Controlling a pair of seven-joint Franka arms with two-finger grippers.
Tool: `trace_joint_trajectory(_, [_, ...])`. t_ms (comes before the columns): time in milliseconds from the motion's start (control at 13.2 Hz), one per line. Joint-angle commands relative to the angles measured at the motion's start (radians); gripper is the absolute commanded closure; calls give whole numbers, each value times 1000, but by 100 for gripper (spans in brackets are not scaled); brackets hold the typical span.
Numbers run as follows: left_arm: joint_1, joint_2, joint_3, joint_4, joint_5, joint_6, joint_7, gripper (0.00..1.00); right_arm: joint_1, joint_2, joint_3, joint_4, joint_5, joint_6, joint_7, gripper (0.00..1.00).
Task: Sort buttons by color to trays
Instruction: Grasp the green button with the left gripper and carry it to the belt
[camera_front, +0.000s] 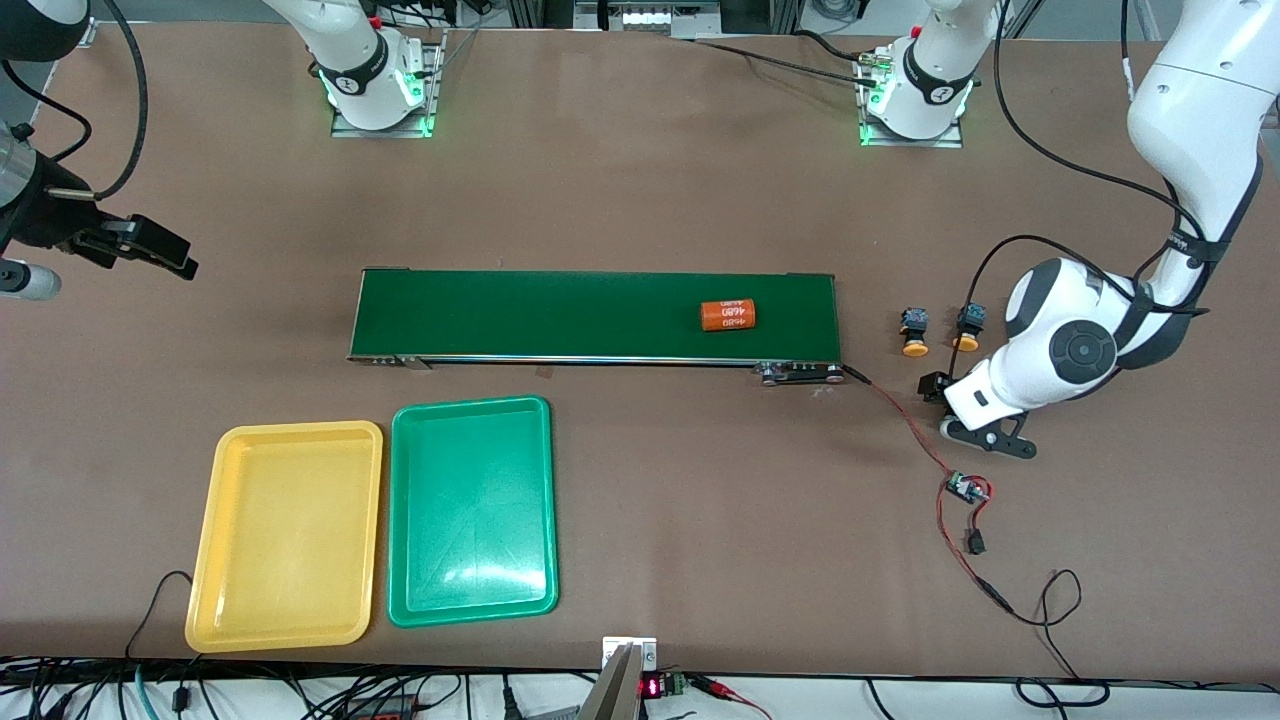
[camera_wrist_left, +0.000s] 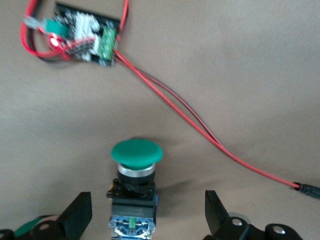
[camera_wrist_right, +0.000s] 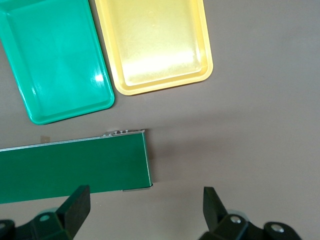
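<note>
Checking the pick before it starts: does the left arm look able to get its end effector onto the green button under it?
Probably yes. The left end effector is open, with the green button lying between its fingers and nothing over it. The red and black wires run beside it, clear of the fingers.

- "4680" is printed in white, twice, on the side of the orange cylinder (camera_front: 727, 315) lying on the dark-green conveyor belt (camera_front: 560, 315).
- A small red digit display (camera_front: 651, 687) glows at the bench's edge nearest the front camera; its digits cannot be made out.
</note>
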Motion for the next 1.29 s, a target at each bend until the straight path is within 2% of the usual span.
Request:
trace_joint_trajectory(0, [25, -4, -10, -35, 33, 33, -19, 17, -9, 4, 3, 15, 13, -3, -10, 0])
trace_joint_trajectory(76, [36, 9, -10, -35, 33, 32, -19, 27, -9, 4, 3, 15, 13, -3, -10, 0])
trace_joint_trajectory(227, [39, 13, -10, -33, 33, 27, -10, 55, -9, 4, 3, 15, 13, -3, -10, 0])
trace_joint_trajectory(378, [38, 6, -13, -24, 33, 23, -10, 67, -9, 4, 3, 15, 13, -3, -10, 0])
trace_joint_trajectory(605, [38, -26, -32, -15, 35, 19, 1, 70, -9, 4, 3, 15, 13, -3, -10, 0])
trace_joint_trajectory(680, [39, -46, -80, -9, 33, -6, 1, 70, -9, 4, 3, 15, 13, -3, -10, 0])
trace_joint_trajectory(907, [39, -63, -244, 77, 18, -228, -64, 70, -9, 4, 3, 15, 13, -3, -6, 0])
trace_joint_trajectory(1058, [39, -63, -369, 81, 18, -344, -213, 70, -9, 4, 3, 15, 13, -5, -5, 0])
trace_joint_trajectory(1209, [33, -53, -474, 56, 18, -387, -417, 71, -9, 4, 3, 15, 13, -5, -6, 0])
